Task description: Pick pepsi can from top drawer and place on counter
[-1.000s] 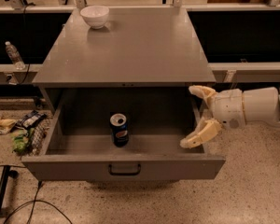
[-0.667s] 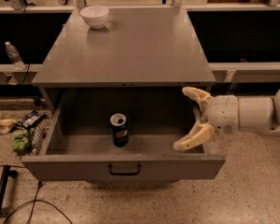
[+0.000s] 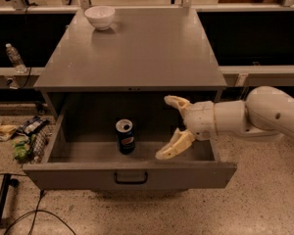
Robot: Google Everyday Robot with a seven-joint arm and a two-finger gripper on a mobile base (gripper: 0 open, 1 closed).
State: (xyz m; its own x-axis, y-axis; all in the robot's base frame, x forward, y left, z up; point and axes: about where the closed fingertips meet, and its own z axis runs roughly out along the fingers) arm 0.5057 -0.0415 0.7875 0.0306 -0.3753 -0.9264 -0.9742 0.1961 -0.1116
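Note:
The pepsi can [image 3: 125, 136] stands upright on the floor of the open top drawer [image 3: 132, 174], slightly left of its middle. The drawer is pulled out, with its dark pull handle at the front. My gripper [image 3: 165, 127] reaches in from the right over the drawer, its two cream fingers spread wide open and empty. It is to the right of the can, a short way apart from it. The grey counter [image 3: 137, 53] lies above and behind the drawer.
A white bowl [image 3: 100, 17] sits at the counter's back left corner. A clear water bottle [image 3: 13, 57] stands on a shelf at the left. Snack wrappers [image 3: 19, 138] lie on the floor left of the drawer. Cables and a black stand are at the bottom left.
My gripper has moved left across the drawer toward the can, staying open. The can has not moved.

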